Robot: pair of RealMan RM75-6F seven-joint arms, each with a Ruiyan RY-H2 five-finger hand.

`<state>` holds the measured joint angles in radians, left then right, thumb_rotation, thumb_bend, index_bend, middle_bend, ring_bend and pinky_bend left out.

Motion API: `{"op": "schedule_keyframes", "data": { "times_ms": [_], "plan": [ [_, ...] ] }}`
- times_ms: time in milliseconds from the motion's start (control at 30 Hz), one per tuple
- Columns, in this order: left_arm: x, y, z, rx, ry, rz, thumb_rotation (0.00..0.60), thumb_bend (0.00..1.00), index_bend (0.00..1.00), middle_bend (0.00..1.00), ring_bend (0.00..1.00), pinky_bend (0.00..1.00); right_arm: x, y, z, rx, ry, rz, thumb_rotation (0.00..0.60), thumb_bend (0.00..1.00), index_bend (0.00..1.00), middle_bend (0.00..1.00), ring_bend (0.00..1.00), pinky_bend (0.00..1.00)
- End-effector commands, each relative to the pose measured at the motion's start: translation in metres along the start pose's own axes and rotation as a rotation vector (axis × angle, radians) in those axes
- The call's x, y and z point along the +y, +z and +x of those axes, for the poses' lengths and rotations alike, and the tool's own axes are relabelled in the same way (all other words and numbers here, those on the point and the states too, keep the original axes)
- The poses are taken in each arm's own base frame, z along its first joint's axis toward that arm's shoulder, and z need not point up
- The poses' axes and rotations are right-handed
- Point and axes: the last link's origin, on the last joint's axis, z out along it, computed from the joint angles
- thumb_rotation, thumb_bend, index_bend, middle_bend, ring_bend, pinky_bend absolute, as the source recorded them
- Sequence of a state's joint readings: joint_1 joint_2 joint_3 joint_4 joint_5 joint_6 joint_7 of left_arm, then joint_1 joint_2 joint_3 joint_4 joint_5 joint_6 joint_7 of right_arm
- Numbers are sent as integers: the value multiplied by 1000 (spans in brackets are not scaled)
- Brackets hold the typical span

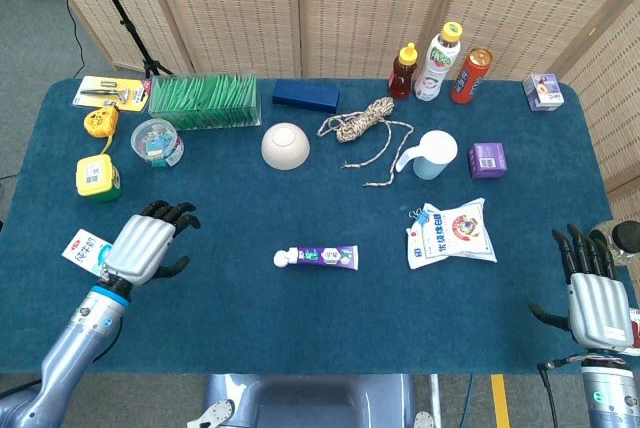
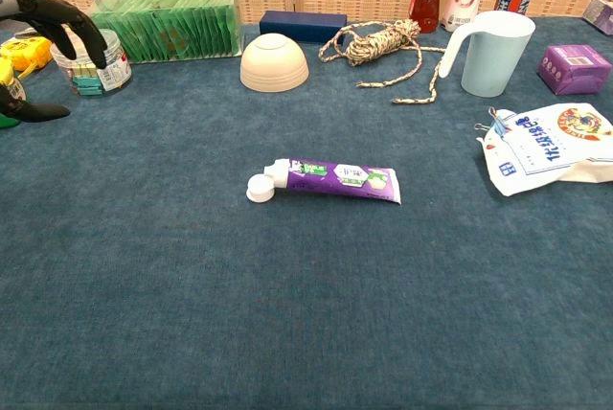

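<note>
Your left hand (image 1: 145, 246) hovers empty, fingers spread, left of the toothpaste tube (image 1: 325, 257) lying mid-table (image 1: 230, 328); I judge the tube light, soft and slick, so grip near its stiff capped end.

The left hand (image 1: 147, 245) hovered over the table's left part, back upward, its dark fingers (image 1: 170, 213) spread and lightly curved, thumb out to the side, holding nothing. Its silver-blue forearm ran down to the lower left corner. In the chest view only its fingertips (image 2: 67, 22) showed at the left edge. The right hand (image 1: 596, 300) stood at the table's right edge, back to the camera, fingers pointing up and apart, empty.
</note>
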<state>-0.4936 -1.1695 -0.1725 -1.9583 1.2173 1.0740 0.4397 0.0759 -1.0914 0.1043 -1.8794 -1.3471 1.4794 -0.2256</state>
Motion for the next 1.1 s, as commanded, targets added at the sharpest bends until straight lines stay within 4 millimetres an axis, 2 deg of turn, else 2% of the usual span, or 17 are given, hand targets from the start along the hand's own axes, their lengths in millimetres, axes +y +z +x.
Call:
{"op": "schedule_keyframes", "data": {
  "times_ms": [33,267,600,1100],
  "plan": [
    [8,11,-5,-15,-3,-19,600,260,370,225,270,170,0,0,-1,-3,1,0,600,0,0,0,0,0],
    [39,37,-23,-81,-9,-94,600,259,372,225,268,170,-1,0,-1,-3,5,7,600,0,0,0,0,0],
    [77,68,-46,-127,17,-136,583,256,272,188,228,170,5,-3,1,3,0,-13,600,0,0,0,0,0],
    [130,111,-75,-193,14,-123,579,257,320,187,227,170,12,-7,4,12,0,-40,600,0,0,0,0,0]
  ]
}}
